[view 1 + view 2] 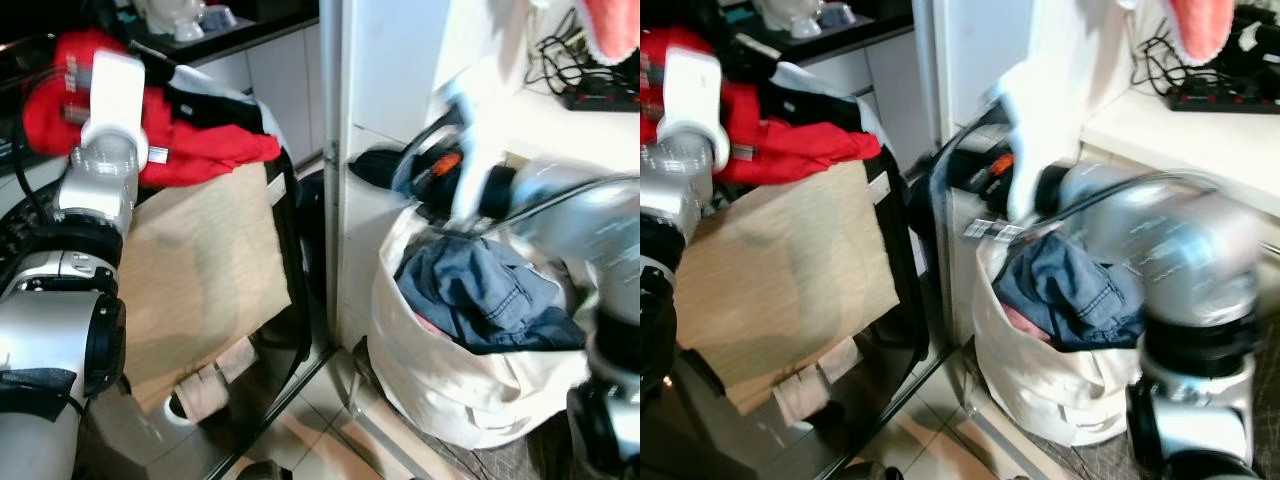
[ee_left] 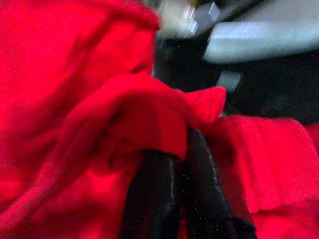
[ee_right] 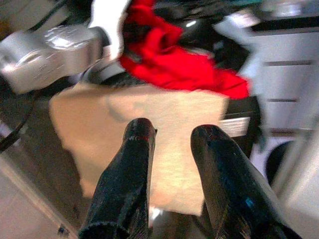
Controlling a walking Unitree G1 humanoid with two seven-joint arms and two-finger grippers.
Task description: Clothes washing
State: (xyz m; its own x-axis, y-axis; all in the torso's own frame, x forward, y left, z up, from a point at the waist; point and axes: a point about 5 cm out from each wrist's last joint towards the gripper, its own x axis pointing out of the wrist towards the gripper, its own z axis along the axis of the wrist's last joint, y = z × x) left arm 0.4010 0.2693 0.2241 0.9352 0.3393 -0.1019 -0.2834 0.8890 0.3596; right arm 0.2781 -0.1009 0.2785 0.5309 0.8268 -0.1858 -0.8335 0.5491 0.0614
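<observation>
Left eye view: red garment (image 1: 190, 140) lies atop the tan cloth (image 1: 200, 270), well left of the white laundry bag (image 1: 470, 390) holding denim (image 1: 480, 290).

Left wrist view: left pincer (image 2: 180, 149) is clamped on the red garment, which risks snagging the tan cloth.

Right wrist view: right pincer (image 3: 172, 137) is parted and empty; no label is readable.

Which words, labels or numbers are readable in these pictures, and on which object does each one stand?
None can be read.
White tag on the red garment: too small to read.
White label on the dark frame beside the tan cloth: blurred.
White label near the laundry bag: blurred.
</observation>
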